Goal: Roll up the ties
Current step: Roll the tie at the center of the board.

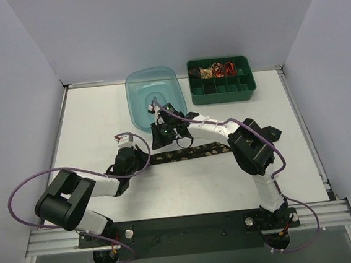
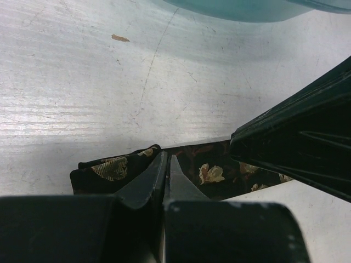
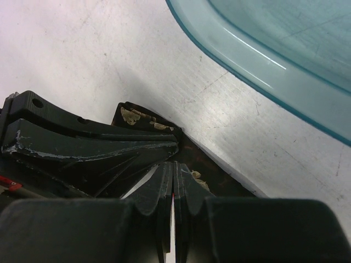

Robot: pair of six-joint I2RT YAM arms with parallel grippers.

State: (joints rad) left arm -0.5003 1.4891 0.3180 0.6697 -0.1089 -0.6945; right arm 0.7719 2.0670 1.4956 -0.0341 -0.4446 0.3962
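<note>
Clamps left gripper shut on tie end, left of centre in top frame; presses clenched right gripper tips onto tie alongside; leaves remainder flat, running rightward across centre.

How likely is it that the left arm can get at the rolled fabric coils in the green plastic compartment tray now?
Probably not directly. Its fingers look shut on the long black floral fabric tie, and the right arm lies across the way to the far green tray.
</note>
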